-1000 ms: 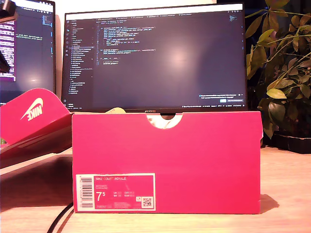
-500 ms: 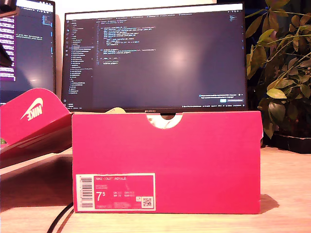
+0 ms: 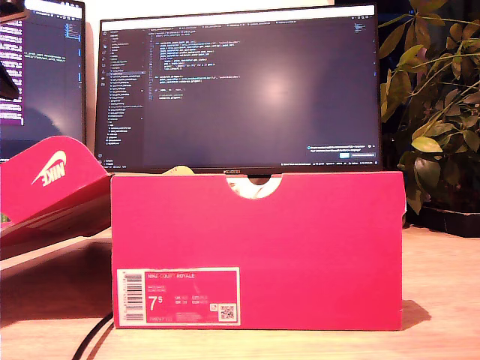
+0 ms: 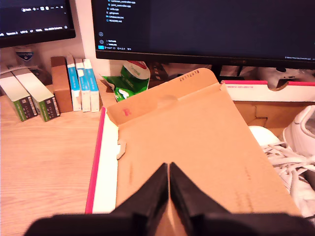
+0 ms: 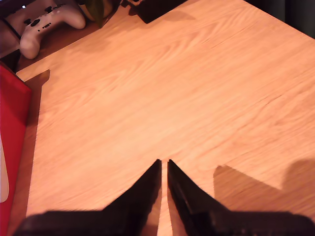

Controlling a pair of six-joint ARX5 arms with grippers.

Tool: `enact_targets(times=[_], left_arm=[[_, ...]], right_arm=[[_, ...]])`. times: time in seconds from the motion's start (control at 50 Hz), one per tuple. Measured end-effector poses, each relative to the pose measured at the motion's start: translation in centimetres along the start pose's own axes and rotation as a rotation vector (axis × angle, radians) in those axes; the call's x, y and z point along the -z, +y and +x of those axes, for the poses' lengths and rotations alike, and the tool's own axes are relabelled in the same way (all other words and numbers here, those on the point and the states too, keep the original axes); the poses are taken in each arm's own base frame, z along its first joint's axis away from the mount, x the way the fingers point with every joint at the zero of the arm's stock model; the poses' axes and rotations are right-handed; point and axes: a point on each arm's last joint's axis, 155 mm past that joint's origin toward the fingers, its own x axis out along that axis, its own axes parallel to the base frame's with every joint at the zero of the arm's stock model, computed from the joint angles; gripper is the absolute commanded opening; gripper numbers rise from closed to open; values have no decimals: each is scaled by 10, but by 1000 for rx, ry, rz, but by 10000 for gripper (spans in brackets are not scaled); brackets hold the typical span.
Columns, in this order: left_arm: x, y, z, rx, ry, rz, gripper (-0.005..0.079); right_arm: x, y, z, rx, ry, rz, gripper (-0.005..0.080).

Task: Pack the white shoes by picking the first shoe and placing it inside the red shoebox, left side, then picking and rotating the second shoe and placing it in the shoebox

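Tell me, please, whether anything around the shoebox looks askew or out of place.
Nothing looks damaged or spilled. The red shoebox stands square on the desk, its lid leaning open at the exterior view's left. A white shoe lies inside.

My first gripper (image 4: pixel 169 169), matte black tapering fingers (image 4: pixel 152 189), my second gripper (image 5: pixel 164 164) seemingly identical

We see a light wooden desk (image 3: pixel 442 300) carrying a large dark monitor (image 3: pixel 240 90) filled with code, and a 2nd monitor (image 3: pixel 41 75) at the exterior view's left. A leafy plant (image 3: pixel 435 97) stands at the exterior view's right. Behind the screens, a pale wall (image 3: pixel 91 75) shows. Small boxes (image 4: pixel 74 83), a green packet (image 4: pixel 125 81) and a white game controller (image 5: pixel 47 22) rest on the desk. Lighting is warm.
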Motion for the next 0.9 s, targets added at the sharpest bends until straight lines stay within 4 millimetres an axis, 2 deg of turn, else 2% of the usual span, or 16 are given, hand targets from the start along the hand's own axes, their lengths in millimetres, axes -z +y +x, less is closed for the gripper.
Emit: enact_targets(times=[0.26,0.34,0.38,0.54,0.58,0.62,0.64,0.66,0.9], left_arm=[[0,0,0,0,0,0,-19],[0,0,0,0,0,0,-19],[0,0,0,0,0,0,-19],[0,0,0,0,0,0,-19],[0,0,0,0,0,0,-19],[0,0,0,0,0,0,-19],[0,0,0,0,0,0,-19],[0,0,0,0,0,0,-19],[1,0,0,-1,5,1,-19]], right_arm=[[-1,0,0,-1,-2,0,-10],[-6,-2,0,13,-27,2,-10],[-10,-5,0,33,-46,-83,-10],[-19,-12,-1,80,-80,-183,-10],[-20,-11,-1,83,-81,-291,-10],[-20,-11,-1,83,-82,-291,-10],[-20,-11,-1,88,-77,-393,-10],[-20,-11,-1,89,-76,-411,-10],[-20,-11,-1,90,-75,-452,-10]])
